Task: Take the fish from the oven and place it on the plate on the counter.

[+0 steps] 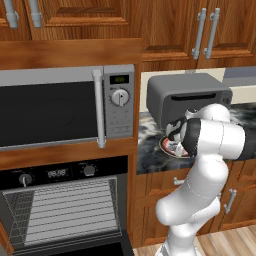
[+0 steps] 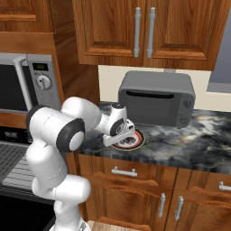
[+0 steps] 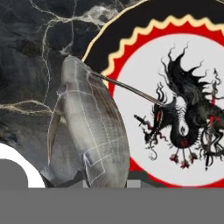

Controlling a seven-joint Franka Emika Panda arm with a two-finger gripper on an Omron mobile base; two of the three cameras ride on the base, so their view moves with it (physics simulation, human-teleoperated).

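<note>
The claw (image 2: 121, 135) is clamped on the fish (image 3: 89, 131) — its long axis running straight out from the claw — hanging over the plate's (image 3: 131, 30) rim, white centre just beside, above the counter (image 3: 35, 52).

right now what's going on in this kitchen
The white arm has its hand low over the plate on the dark marbled counter, in front of the grey toaster oven. The hand view shows the fish close up at the plate's rim, partly over the counter. The oven door is open.
</note>
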